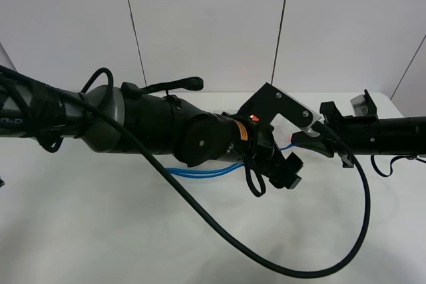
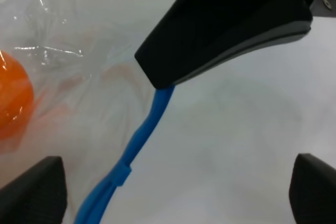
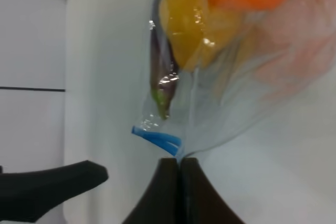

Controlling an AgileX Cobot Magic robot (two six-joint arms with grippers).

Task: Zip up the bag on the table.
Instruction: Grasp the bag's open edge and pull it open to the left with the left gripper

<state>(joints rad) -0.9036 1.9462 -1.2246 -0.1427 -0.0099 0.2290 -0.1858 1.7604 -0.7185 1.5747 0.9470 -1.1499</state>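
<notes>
- Bag [image 3: 220, 77] position: on the white tabletop [image 1: 93, 231], near its middle. In the high view the left arm [image 1: 133, 124] hides most of it, and only the blue zipper strip [image 1: 200, 171] shows beneath the arm.
- Contents I can confirm through the clear plastic: an orange [image 2: 10, 100], a yellow fruit [image 3: 189, 19], and a dark purple eggplant [image 3: 160, 72] just beside the fruit.
- Right claw [image 3: 181, 182]: fingers pressed together with no gap between them, pinching the bag's edge at one end of the blue strip. The left wrist view agrees, as the strip runs straight into the black fingertip [image 2: 163, 66].
- Left claw [image 2: 178, 184]: spread wide and holding nothing. I see its two tips at opposite sides of that view, with the strip passing between them, nearer one tip and touching neither.
- Zipper condition: the strip shows as two blue lines in the high view. I cannot tell from these views how much of it is sealed.
- Both claws sit close together over the same end of the bag.
</notes>
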